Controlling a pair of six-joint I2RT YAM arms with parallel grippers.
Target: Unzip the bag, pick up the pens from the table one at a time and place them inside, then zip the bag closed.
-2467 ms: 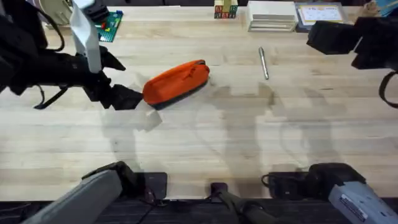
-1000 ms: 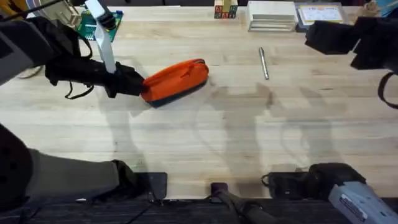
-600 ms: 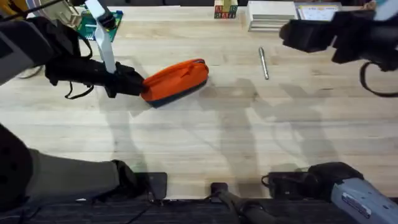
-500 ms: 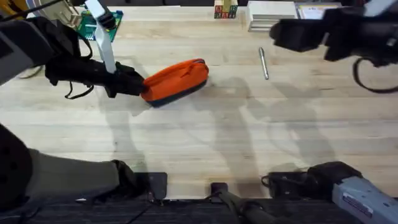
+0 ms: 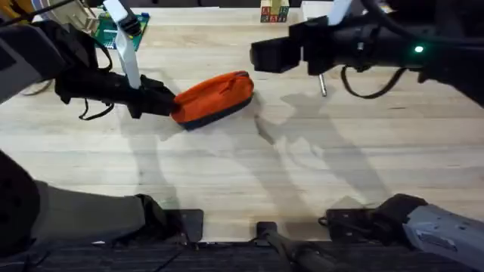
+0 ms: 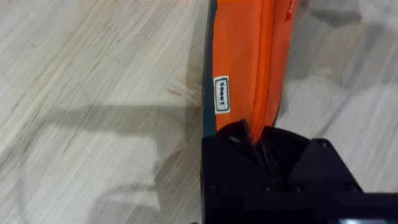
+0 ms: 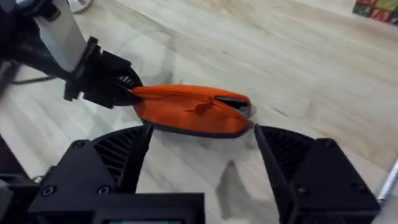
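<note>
Swinging in from the far right, my right gripper [image 5: 261,57] now hangs spread wide above the bag [image 5: 215,98]; my left gripper [image 5: 170,104] pinches its end on the table [image 5: 302,181], anchoring it for unzipping.

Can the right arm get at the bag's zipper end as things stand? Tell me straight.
Probably yes. The right gripper is open and faces the bag, with bare table between them and nothing in its path. The left gripper pinches the bag's other end, so the near end with the zipper lies free.
</note>
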